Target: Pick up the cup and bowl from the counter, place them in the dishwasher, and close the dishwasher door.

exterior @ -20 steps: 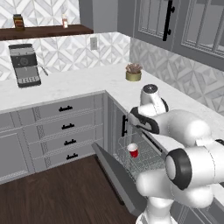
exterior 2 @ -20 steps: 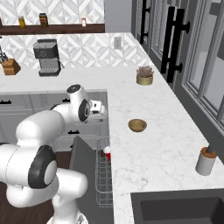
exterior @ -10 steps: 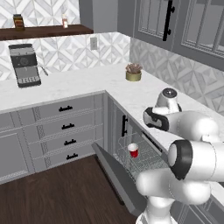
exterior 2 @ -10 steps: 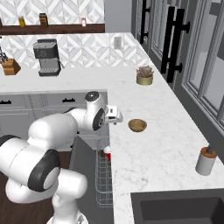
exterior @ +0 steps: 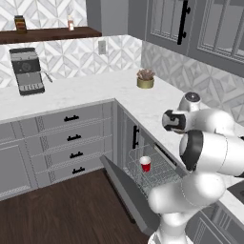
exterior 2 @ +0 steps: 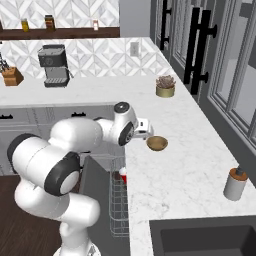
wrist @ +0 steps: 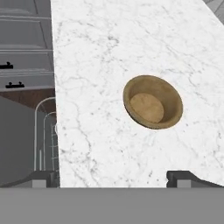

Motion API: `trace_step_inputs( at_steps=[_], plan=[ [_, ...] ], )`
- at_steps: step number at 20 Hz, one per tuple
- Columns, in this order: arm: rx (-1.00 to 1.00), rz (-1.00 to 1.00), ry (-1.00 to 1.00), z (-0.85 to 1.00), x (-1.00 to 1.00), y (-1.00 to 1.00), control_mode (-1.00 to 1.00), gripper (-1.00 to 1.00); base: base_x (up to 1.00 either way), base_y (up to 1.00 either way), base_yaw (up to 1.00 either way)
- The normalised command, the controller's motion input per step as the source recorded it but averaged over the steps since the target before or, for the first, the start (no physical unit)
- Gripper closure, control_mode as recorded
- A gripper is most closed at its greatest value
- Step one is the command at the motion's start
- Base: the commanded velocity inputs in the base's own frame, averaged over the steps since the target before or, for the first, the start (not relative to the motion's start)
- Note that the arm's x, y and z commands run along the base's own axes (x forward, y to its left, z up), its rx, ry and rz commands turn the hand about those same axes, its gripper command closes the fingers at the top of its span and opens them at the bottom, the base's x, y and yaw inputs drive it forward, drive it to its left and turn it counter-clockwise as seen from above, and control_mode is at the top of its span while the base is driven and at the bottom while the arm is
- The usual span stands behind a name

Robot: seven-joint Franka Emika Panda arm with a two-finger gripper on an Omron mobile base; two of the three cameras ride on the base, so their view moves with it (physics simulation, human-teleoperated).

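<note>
The tan-brown bowl (wrist: 152, 102) sits upright on the white marble counter (wrist: 109, 43), and also appears as the bowl (exterior 2: 157, 143) near the counter's edge. My gripper (wrist: 113, 178) hovers above the counter just short of the bowl, open, with its two dark fingertips (wrist: 44, 177) far apart and nothing between them. From the right base view the gripper (exterior 2: 148, 133) hangs just left of the bowl. The red cup (exterior: 145, 164) stands in the dishwasher's wire rack (exterior: 157, 174). The dishwasher door (exterior: 127, 190) is folded down, open.
A potted plant (exterior 2: 165, 89) stands further back on the counter. A grey soap dispenser (exterior 2: 235, 183) and the dark sink (exterior 2: 200, 240) lie at the near end. A coffee machine (exterior 2: 54, 65) and knife block (exterior 2: 11, 75) sit on the back counter.
The arm has swung away from the open dishwasher and out over the counter, so the gripper now hovers by the bowl. The cup stays in the rack.
</note>
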Motion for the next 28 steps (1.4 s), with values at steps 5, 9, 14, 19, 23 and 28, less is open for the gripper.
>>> trace_step_inputs(
  at_steps=[5, 9, 14, 19, 23, 28],
  plan=[
    [0.00, 0.00, 0.02, -0.08, 0.22, -0.45, -1.00, -1.00, 0.00, 0.00, 0.00],
    [0.00, 0.00, 0.01, -0.23, 0.22, -0.21, -1.00, -1.00, 0.00, 0.00, 0.00],
    [0.00, 0.01, 0.01, -0.29, 0.23, -0.05, -1.00, -1.00, 0.00, 0.00, 0.00],
    [0.00, 0.00, 0.03, -0.18, 0.32, 0.00, -1.00, -1.00, 0.00, 0.00, 0.00],
    [0.00, 0.00, 0.02, -0.25, 0.38, 0.00, -1.00, -1.00, 0.00, 0.00, 0.00],
    [0.00, 0.00, 0.03, -0.30, 0.37, 0.00, -1.00, -1.00, 0.00, 0.00, 0.00]
  ],
)
